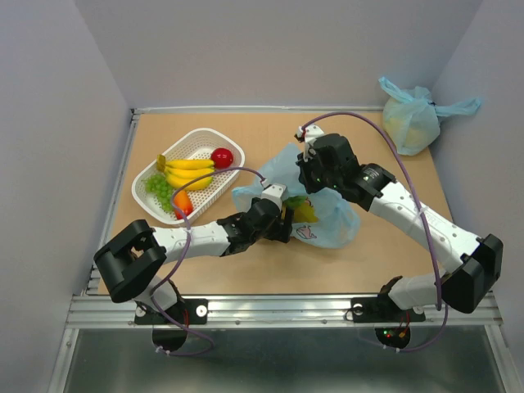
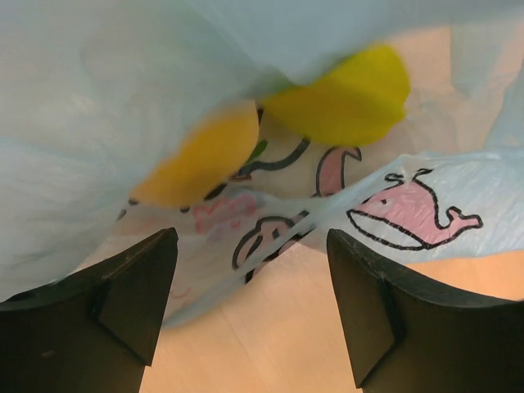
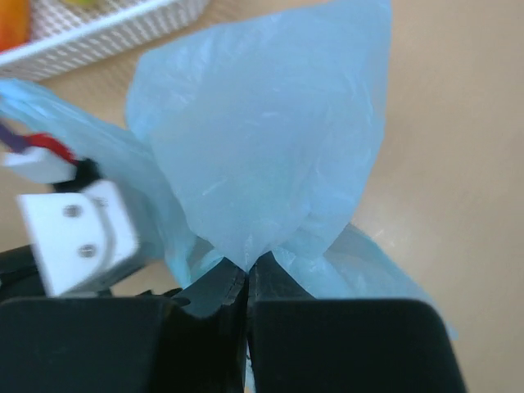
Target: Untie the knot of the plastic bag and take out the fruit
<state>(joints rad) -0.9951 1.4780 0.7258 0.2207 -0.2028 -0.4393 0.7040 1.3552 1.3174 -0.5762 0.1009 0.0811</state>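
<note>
At the middle of the table (image 1: 246,274) the printed plastic bag (image 1: 332,225) lies slack between the arms. No knot shows, so the untying looks done. The right gripper (image 3: 247,274) is pinched tight on a flap of its film; the left gripper (image 2: 250,270) gapes at the bag. The white basket (image 1: 201,135) holds bananas (image 1: 190,170), a red apple (image 1: 222,156), grapes (image 1: 160,188) and an orange-red piece (image 1: 182,203). A yellow fruit (image 2: 344,94) and an orange fruit (image 2: 201,155) sit under the film, left to fetch.

No text is legible: pink lettering (image 2: 214,214) on the plastic bag (image 2: 90,123) is too crumpled.
</note>
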